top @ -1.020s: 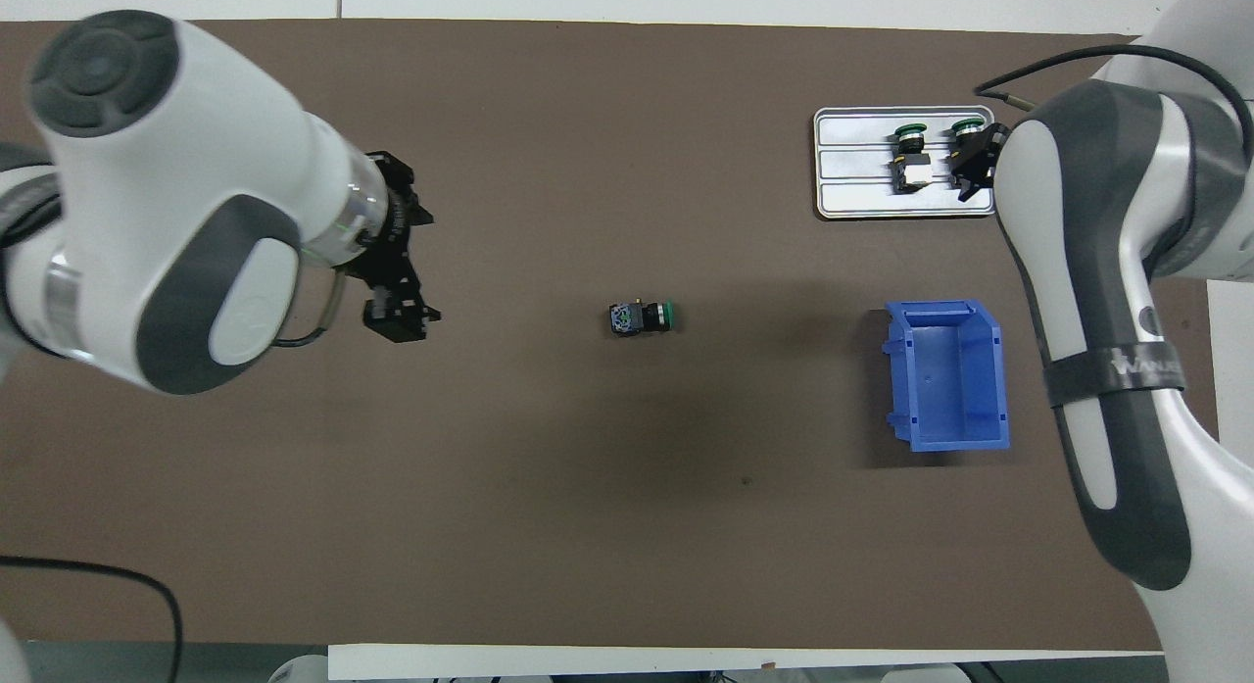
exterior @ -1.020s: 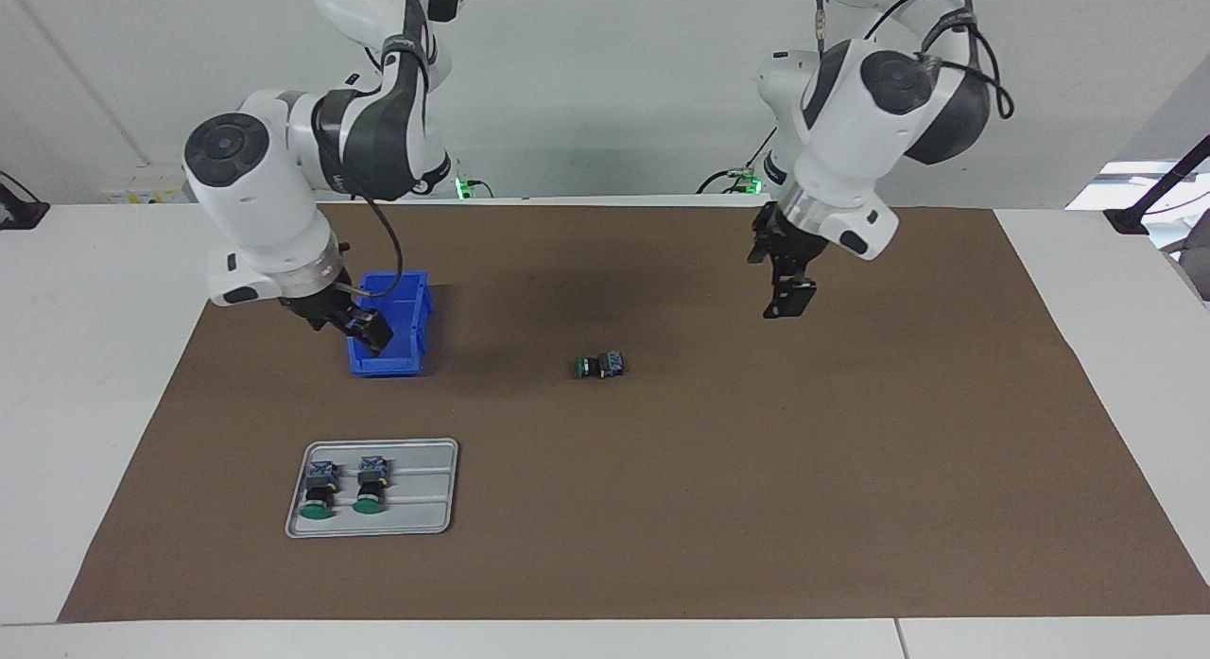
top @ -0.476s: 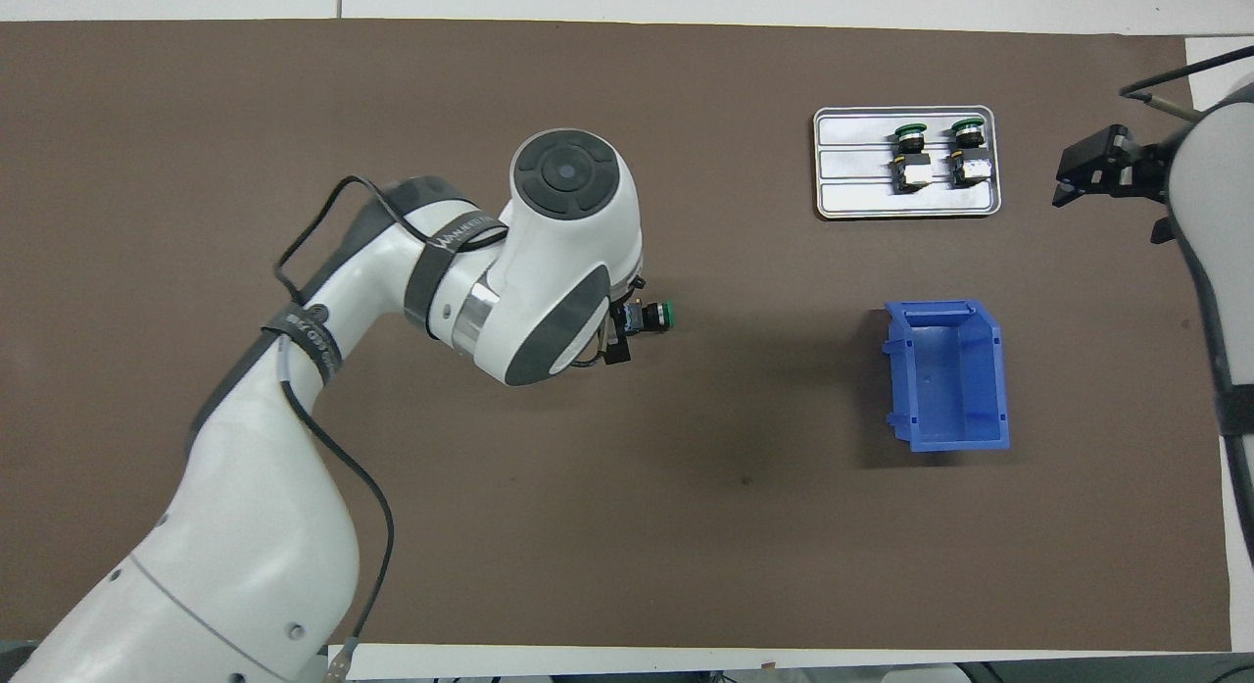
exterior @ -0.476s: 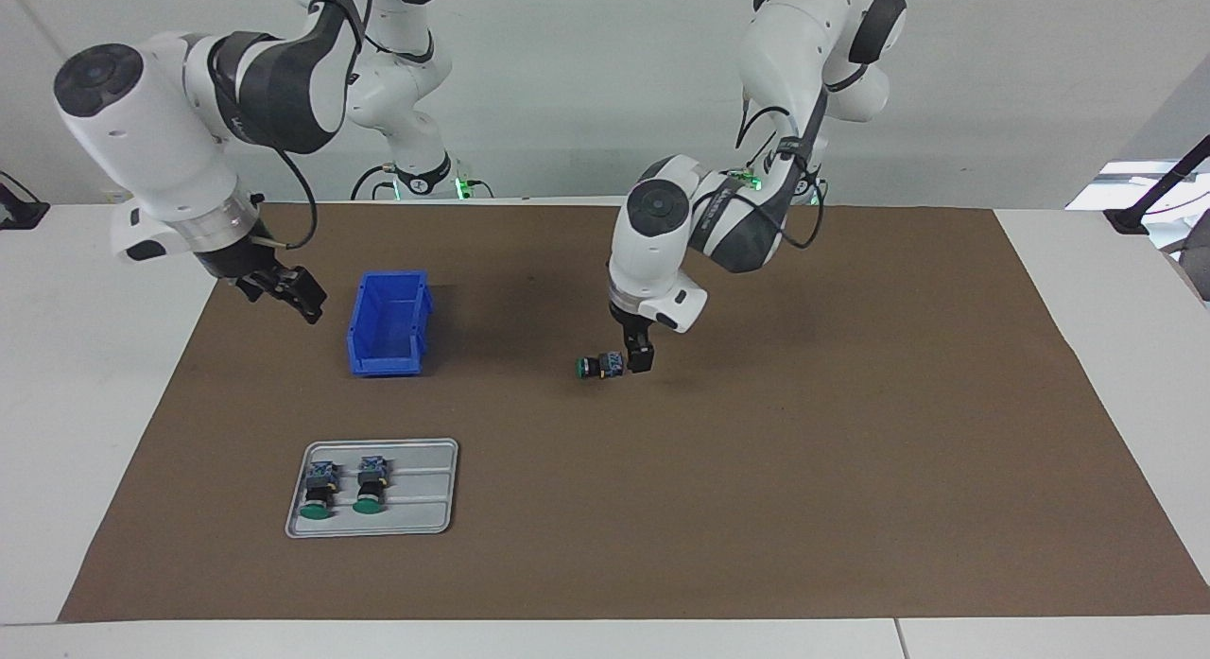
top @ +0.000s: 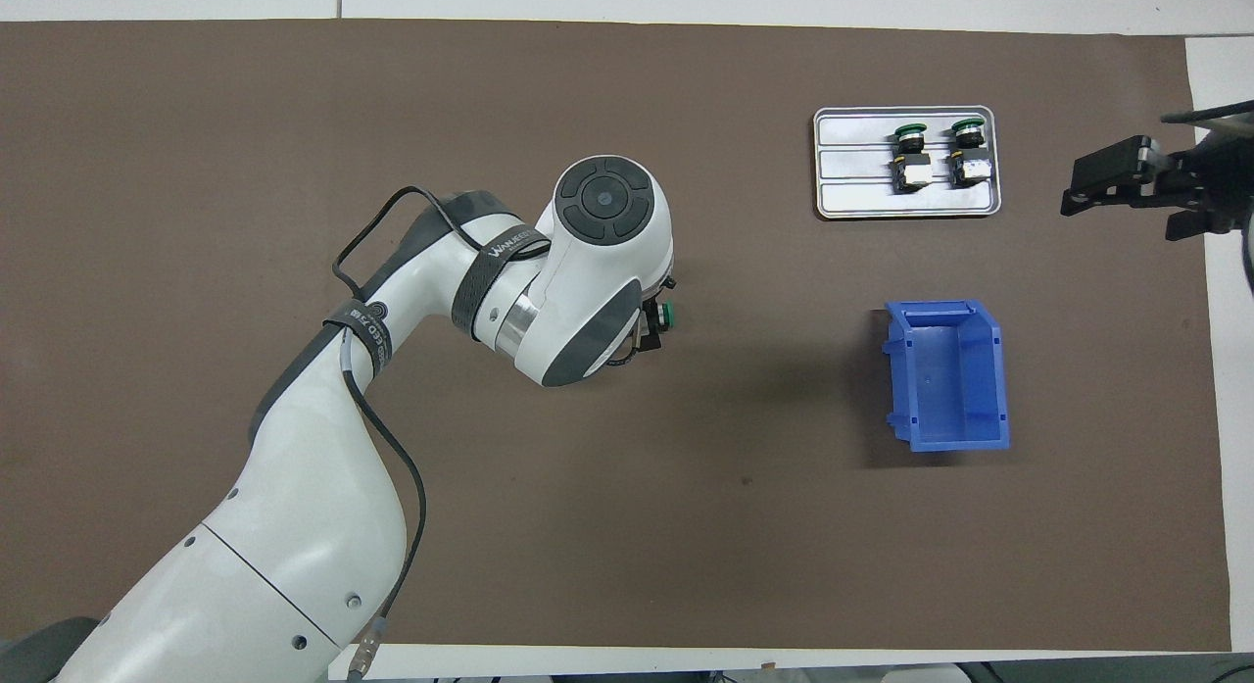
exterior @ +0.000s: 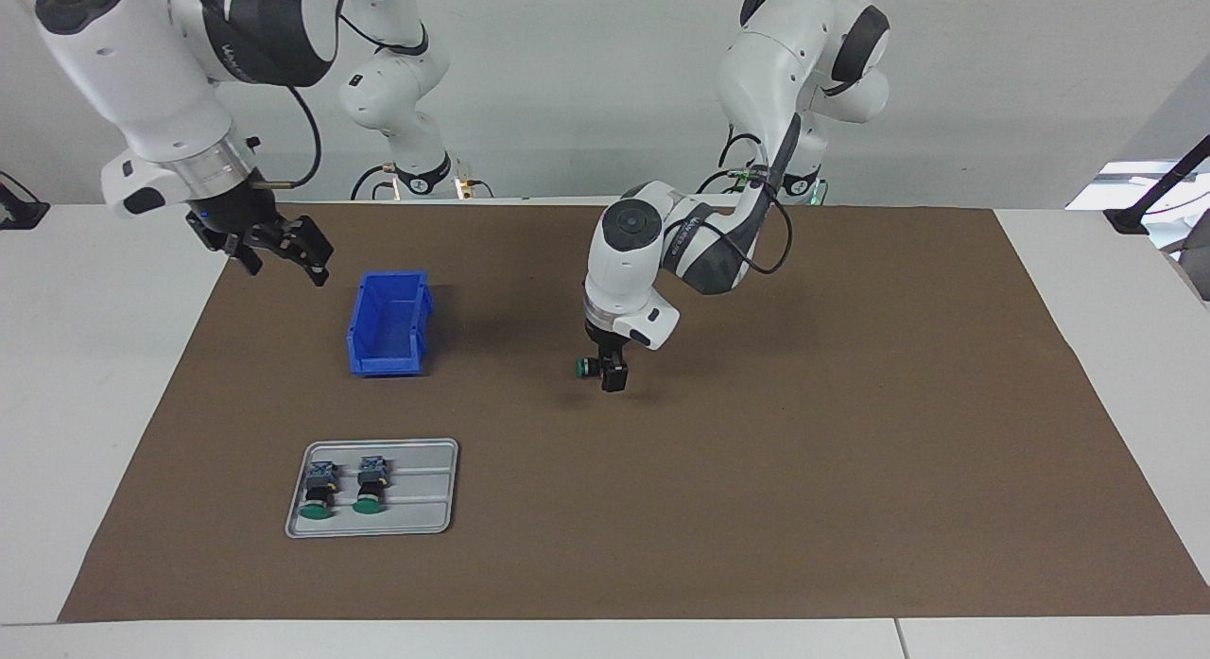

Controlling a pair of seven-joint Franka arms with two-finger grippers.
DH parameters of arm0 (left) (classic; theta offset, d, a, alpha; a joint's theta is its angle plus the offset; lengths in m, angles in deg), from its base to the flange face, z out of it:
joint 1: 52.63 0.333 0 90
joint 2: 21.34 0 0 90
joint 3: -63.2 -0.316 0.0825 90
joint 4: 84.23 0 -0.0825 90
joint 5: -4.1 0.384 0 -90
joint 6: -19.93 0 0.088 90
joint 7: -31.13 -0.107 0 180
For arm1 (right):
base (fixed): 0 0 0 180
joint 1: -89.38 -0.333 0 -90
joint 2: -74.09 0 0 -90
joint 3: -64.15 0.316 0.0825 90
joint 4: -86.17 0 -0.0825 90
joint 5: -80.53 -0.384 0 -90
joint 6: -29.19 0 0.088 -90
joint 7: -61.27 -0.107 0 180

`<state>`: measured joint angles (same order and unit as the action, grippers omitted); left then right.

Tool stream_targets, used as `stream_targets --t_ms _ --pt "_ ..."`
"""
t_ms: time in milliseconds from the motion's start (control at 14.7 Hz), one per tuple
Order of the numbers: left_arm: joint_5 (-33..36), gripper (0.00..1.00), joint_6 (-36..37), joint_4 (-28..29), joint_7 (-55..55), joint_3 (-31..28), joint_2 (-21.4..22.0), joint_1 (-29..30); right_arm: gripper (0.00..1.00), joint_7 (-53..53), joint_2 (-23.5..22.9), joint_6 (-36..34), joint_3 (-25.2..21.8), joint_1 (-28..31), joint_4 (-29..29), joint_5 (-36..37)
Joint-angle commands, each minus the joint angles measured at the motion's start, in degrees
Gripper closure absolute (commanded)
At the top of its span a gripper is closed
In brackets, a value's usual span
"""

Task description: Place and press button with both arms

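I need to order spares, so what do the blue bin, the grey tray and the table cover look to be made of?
The blue bin looks like moulded plastic: one even colour, slight sheen, ribbed walls. The grey tray could be metal or plastic: pale matte grey with pressed ridges and a rolled rim. The brown table cover seems to be a matte sheet of paper or felt: flat, no shine, with cleanly cut edges.

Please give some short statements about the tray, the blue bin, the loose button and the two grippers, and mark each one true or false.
1. Two buttons lie on the grey tray. True.
2. The blue bin holds a button. False: it is empty.
3. The left gripper is down at the loose button in the middle of the mat. True.
4. The right gripper rests on the tray. False: it hangs in the air near the mat's edge, beside the bin.
5. The right gripper carries a button. False: its jaws are open and empty.
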<state>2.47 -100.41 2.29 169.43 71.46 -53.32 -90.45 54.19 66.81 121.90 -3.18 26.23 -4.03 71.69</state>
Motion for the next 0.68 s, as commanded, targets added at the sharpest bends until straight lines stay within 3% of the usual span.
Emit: stream_targets --t_ms 0,204,612 --pt "0.9 0.01 -1.4 -0.3 1.0 -0.4 -1.7 -1.5 0.02 3.8 1.2 0.7 0.3 -0.8 -0.2 1.5" --pt "1.0 0.03 -2.6 0.8 1.0 -0.5 -2.2 -1.6 0.02 8.6 1.6 0.6 0.2 -0.8 -0.4 1.6" --pt "1.1 0.19 -4.9 3.1 1.3 -0.5 -2.0 -2.3 0.02 11.0 1.6 0.7 0.1 -0.7 -0.3 1.6"
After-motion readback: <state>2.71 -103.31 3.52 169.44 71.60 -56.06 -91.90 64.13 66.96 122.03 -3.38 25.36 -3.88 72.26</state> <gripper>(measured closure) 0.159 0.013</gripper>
